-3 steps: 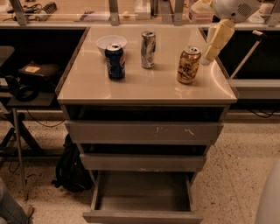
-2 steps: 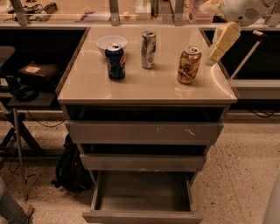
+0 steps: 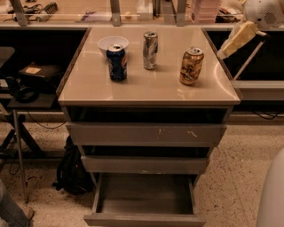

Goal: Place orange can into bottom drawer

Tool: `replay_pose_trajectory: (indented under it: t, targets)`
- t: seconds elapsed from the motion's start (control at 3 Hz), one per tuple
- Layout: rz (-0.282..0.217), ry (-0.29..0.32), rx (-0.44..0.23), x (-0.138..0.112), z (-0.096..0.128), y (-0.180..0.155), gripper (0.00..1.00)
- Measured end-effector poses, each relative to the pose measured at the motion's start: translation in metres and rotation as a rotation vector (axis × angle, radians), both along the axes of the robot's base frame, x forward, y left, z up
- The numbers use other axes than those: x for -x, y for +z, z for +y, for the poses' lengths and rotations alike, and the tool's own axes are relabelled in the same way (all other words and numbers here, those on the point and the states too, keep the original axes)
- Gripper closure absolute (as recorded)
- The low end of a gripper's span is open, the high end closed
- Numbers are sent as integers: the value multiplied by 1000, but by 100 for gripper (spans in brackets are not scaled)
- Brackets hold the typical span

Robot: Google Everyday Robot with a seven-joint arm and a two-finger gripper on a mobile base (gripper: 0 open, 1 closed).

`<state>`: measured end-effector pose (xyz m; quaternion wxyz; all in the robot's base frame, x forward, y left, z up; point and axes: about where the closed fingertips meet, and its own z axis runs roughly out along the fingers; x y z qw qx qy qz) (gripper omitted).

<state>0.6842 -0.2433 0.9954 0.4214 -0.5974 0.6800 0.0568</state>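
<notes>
The orange can (image 3: 191, 66) stands upright on the right part of the cabinet top (image 3: 146, 88), gold with pale markings and a silver top. The gripper (image 3: 231, 44) hangs at the upper right, beyond the cabinet's right edge, to the right of the can and slightly above it, not touching it. Its pale yellow fingers (image 3: 239, 37) slant down to the left from the white arm (image 3: 265, 13). The bottom drawer (image 3: 144, 220) is pulled out at floor level and its inside shows nothing in it.
A dark blue can (image 3: 117, 62), a silver-grey can (image 3: 150, 50) and a white bowl (image 3: 113, 43) stand on the cabinet top. The two upper drawers (image 3: 144, 134) sit slightly out. A black backpack (image 3: 71, 173) lies at the cabinet's left, next to a side table (image 3: 26, 99).
The gripper and arm have drifted to the right, away from the orange can. The cans and the drawers have not moved.
</notes>
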Motion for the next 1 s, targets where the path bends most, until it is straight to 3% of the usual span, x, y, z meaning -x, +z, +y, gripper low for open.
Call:
replay_pose_trajectory:
  t: [0.33, 0.67, 1.0]
  targets:
    - [-12, 0, -10, -5, -1, 1, 0]
    - [19, 11, -37, -4, 5, -5, 0]
    - [103, 33, -124, -4, 3, -48, 0]
